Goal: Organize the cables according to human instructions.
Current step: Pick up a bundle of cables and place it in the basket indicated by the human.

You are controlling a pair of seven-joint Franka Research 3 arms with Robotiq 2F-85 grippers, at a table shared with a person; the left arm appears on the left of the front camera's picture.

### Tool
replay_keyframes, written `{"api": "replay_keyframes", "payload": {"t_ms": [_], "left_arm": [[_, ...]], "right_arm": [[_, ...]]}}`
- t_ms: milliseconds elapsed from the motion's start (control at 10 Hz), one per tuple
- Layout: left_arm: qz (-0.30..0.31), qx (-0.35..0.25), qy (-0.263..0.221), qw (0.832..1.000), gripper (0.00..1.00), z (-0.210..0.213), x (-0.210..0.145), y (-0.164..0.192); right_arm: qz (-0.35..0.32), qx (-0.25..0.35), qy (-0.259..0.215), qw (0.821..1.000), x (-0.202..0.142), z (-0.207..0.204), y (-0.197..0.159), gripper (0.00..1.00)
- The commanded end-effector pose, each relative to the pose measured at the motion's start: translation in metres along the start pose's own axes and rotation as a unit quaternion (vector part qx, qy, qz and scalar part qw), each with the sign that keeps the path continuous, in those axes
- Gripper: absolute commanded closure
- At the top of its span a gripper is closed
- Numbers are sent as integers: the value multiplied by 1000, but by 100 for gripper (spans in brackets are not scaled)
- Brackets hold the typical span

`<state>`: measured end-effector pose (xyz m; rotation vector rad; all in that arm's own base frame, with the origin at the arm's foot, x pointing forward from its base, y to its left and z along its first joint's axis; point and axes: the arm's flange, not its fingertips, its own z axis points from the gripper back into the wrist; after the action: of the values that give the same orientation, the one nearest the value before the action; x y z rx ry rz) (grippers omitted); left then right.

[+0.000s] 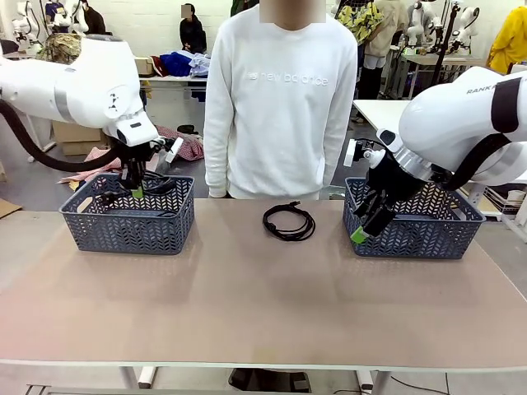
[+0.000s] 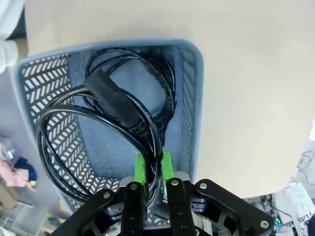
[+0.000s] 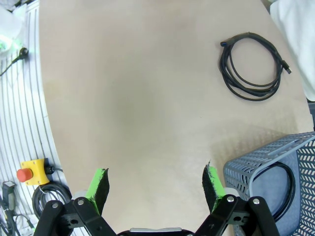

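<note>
A coiled black cable (image 1: 289,221) lies on the table in front of the person, also seen as a coil (image 3: 252,66) in the right wrist view. Over the left basket (image 1: 128,224) my left gripper (image 1: 136,191) is shut on a black cable (image 2: 106,123) whose loops and chunky plug (image 2: 112,97) hang inside the basket (image 2: 192,98). A further cable coil (image 2: 147,73) lies on the basket floor. My right gripper (image 1: 368,224) hangs open and holds nothing at the front left corner of the right basket (image 1: 416,230). A cable (image 3: 290,187) lies inside that basket.
The person stands at the far side of the table in a white sweater (image 1: 280,99), hands not visible. Beyond the table's edge a yellow box with a red button (image 3: 30,172) and more cords lie on a pale ribbed surface. Bare tabletop (image 1: 263,304) spans the front.
</note>
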<state>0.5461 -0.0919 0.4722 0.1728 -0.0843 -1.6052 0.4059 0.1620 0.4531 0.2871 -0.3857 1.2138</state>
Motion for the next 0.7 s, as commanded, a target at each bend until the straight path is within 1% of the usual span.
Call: {"api": "replay_keyframes", "payload": {"t_ms": [0,400,500,600], "left_arm": [[2,3,-15,1000,100,-5,-6,17],[12,-14,-24,1000,100,-23,-8,27],[17,-17,-26,999,66,-25,-8,29],[22,-20,-33,999,66,-24,-9,30]], "right_arm": [[-2,-1,-1,1000,-1,1,0,0],[-2,-1,-1,1000,-1,1,0,0],[-2,-1,-1,1000,-1,1,0,0],[-2,-1,-1,1000,-1,1,0,0]]}}
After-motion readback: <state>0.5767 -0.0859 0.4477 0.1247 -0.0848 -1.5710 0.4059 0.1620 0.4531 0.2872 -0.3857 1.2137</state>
